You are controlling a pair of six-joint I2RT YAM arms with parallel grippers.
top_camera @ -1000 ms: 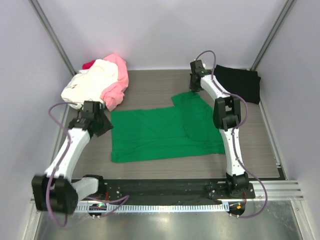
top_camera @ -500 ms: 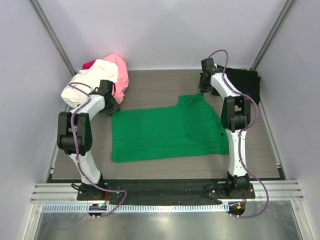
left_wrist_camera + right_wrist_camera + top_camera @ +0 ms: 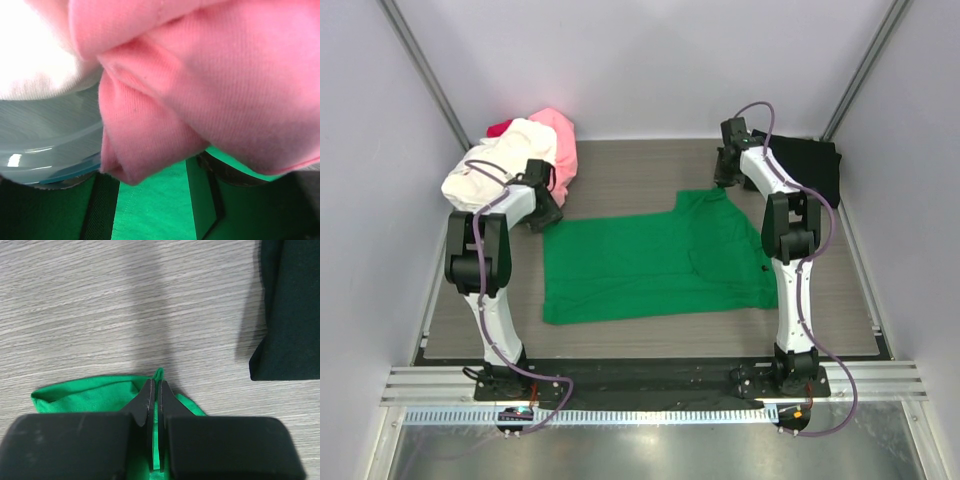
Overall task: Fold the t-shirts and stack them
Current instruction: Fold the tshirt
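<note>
My right end effector [image 3: 723, 182] is clenched on the far edge of the green shirt [image 3: 650, 265]. In the right wrist view its two fingers [image 3: 145, 402] pinch a raised fold of green cloth, pressed together with only cloth between. The green shirt lies spread flat mid-surface [image 3: 630, 170], a sleeve toward the right arm. The black shirt [image 3: 808, 165] is folded in the far right corner, just beside my right end effector and apart from the green shirt.

Far left is a heap: the cream-white shirt [image 3: 495, 172] in front, the pink shirt [image 3: 560, 145] on its right, a bit of the red shirt [image 3: 498, 128] behind. My left end effector [image 3: 544, 208] sits at the heap's near right edge, near the green shirt's far left corner. The left wrist view is mostly pink cloth, with white at upper left and green below. I cannot tell whether the left end effector is released or grasping.
</note>
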